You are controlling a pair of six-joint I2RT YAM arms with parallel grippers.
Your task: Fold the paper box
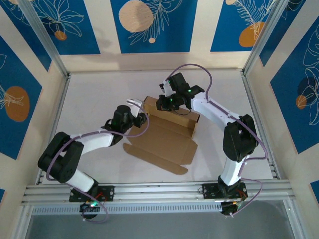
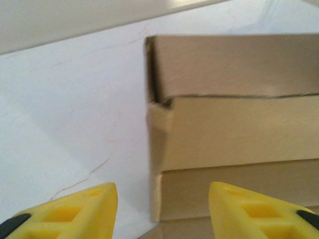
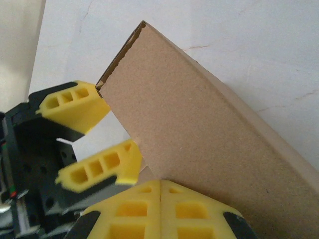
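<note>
The paper box [image 1: 164, 142] is brown cardboard, lying mostly flat at the table's middle with its back panel raised. My left gripper [image 1: 141, 118] stands open at the left end of that raised panel. In the left wrist view its yellow fingers [image 2: 75, 214] sit wide apart, with the box's folded corner [image 2: 159, 149] ahead between them and nothing clamped. My right gripper [image 1: 167, 103] is shut and rests at the top of the back panel. In the right wrist view its closed tips [image 3: 160, 199] touch the cardboard [image 3: 199, 129], and the left gripper [image 3: 117, 132] gapes beside the panel's end.
The box's front flap [image 1: 172, 162] lies flat toward the near edge. Bare white table [image 1: 94, 94] surrounds the box. An aluminium rail [image 1: 159, 189] runs along the front by the arm bases, and patterned walls close in the back and sides.
</note>
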